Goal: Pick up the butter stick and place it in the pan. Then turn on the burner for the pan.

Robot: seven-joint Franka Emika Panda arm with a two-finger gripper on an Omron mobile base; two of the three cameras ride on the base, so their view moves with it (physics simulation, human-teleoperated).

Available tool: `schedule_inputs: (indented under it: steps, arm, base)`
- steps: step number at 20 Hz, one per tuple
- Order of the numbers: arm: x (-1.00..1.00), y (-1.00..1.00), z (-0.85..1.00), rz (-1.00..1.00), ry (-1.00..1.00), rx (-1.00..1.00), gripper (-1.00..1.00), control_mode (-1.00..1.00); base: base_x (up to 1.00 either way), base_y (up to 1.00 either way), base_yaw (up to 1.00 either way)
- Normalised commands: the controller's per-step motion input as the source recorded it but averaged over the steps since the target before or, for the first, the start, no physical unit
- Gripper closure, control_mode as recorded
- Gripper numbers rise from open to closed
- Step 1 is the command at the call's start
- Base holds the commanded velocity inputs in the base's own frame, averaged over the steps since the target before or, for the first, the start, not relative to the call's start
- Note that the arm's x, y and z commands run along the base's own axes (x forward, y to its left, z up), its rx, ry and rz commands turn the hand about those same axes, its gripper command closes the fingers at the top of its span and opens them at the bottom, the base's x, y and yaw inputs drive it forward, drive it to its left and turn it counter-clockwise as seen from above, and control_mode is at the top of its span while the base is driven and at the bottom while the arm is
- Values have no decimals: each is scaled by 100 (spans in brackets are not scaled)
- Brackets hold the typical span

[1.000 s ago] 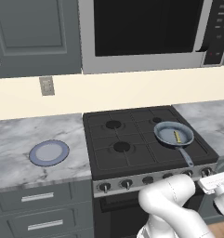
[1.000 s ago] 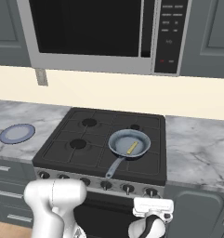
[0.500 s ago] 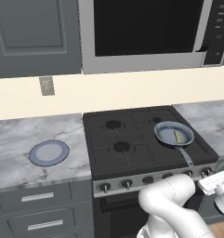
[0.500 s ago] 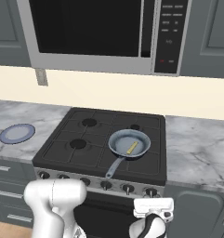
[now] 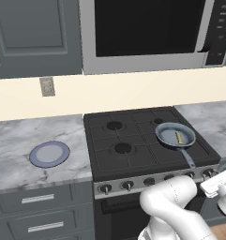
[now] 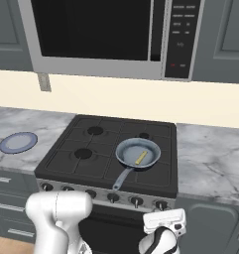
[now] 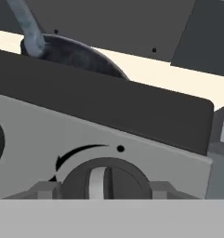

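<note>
The butter (image 5: pixel 178 138) (image 6: pixel 141 158) is lying inside the pan (image 5: pixel 174 135) (image 6: pixel 137 153), near its middle, slanted. The pan is sitting on the front right burner of the stove (image 5: pixel 105 152) (image 6: pixel 66 158), close to the stove's front edge and right edge, with its handle (image 5: pixel 188 158) (image 6: pixel 121 178) reaching out toward the front edge, over the row of knobs.

The gripper (image 5: pixel 221 183) (image 6: pixel 163 223) is hanging low in front of the stove's front panel, below the front right corner. In the hand view a dark knob (image 7: pixel 104 182) is sitting dead ahead and very near, a curved arrow printed on the grey panel above it. Whether the claw is open or closed, I cannot tell; the fingers are hidden at the bottom of that view. Above the panel, the pan's dark underside (image 7: pixel 71 53) and handle (image 7: pixel 27 25) are showing.

A plate (image 5: pixel 49 154) (image 6: pixel 18 142) is resting on the counter (image 5: pixel 20 136) (image 6: pixel 210 158) left of the stove, well apart from the pan. The other three burners are standing bare. The microwave (image 5: pixel 147 33) (image 6: pixel 101 34) is hanging above the stove, leaving open room over the pan.
</note>
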Motion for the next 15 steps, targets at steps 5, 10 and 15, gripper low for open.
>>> schedule_inputs:
  steps: [5, 10, 15]
  arm:
    - [0, 0, 0, 0, 0, -19, 100, -100]
    - [0, 0, 0, 0, 1, -19, 100, -100]
    - [0, 0, 0, 0, 5, -18, 100, -100]
  base:
    - [0, 0, 0]
    - [0, 0, 0]
    - [0, 0, 0]
